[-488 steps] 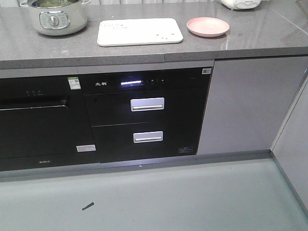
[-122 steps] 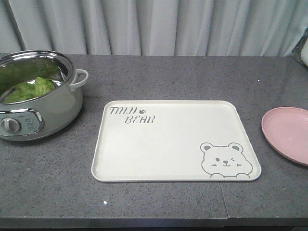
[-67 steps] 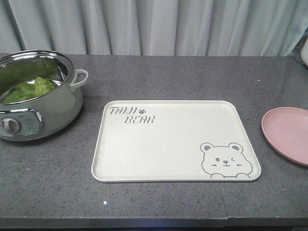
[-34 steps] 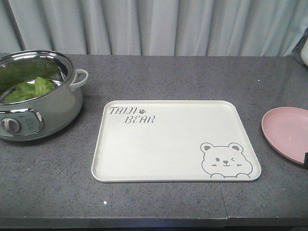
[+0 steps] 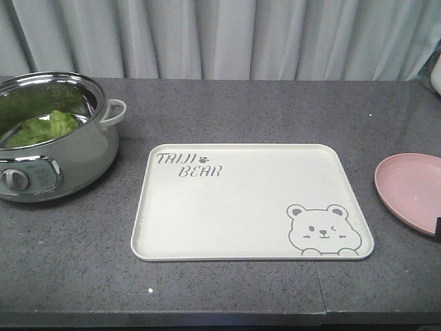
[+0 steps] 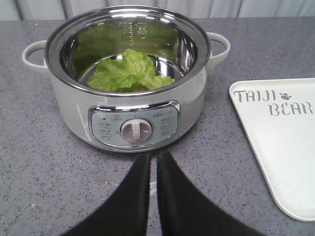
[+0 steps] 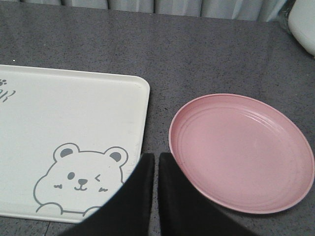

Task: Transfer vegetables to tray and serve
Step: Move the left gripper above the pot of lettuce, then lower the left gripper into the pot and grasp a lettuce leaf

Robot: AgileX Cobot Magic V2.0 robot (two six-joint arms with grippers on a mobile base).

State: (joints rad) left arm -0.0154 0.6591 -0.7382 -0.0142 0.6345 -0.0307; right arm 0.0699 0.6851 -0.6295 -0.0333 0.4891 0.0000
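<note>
Vegetables [image 6: 129, 73] | left claw [image 6: 153, 156] slightly open, empty, facing pot [image 6: 74, 105] | right claw [image 7: 156, 158] slightly open, empty, over tray [image 7: 74, 108] corner beside pink plate [image 7: 241, 147] | leaves lie in pot bottom | likely limp, light, tear-prone: pinch bunched middle, not ruffled edges

We see a cream-white tray [image 5: 248, 207] at mid-frame, with grey lettering [image 5: 189, 165] at its upper left and a grey-outlined winking bear [image 5: 317, 231] at its lower right. The lettuce [image 6: 129, 73] is bright green with paler veins. The pot [image 6: 74, 113] is pale grey-green with a mirror-bright rim and a silver dial panel. The plate [image 7: 241, 147] is pink with faint rings. The counter [image 5: 262, 110] is dark grey and finely speckled, the curtain [image 5: 227, 38] pale grey. The left gripper [image 6: 154, 155] and right gripper [image 7: 156, 157] are black.
</note>
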